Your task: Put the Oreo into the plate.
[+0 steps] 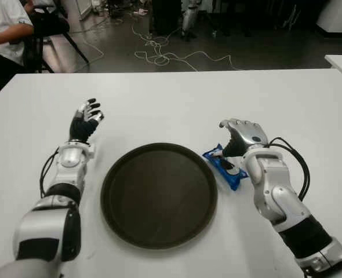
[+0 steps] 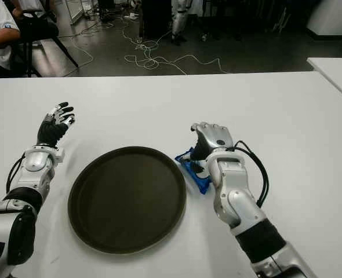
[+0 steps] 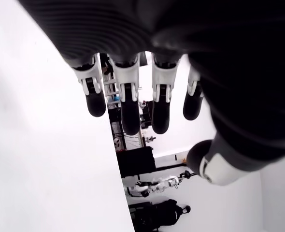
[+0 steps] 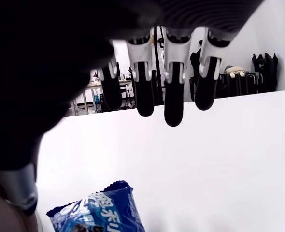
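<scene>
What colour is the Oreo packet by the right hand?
Blue, with white lettering; the Oreo packet shows best in the right wrist view.

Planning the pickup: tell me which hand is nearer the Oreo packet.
Right. The right hand hovers directly over the Oreo packet, fingers open; the left hand shows to the left of the plate.

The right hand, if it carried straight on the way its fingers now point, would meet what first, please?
Probably nothing: the right hand hovers above the Oreo packet, its fingers aimed across bare white table toward the far edge. Depth is unclear, but that line looks free.
</scene>
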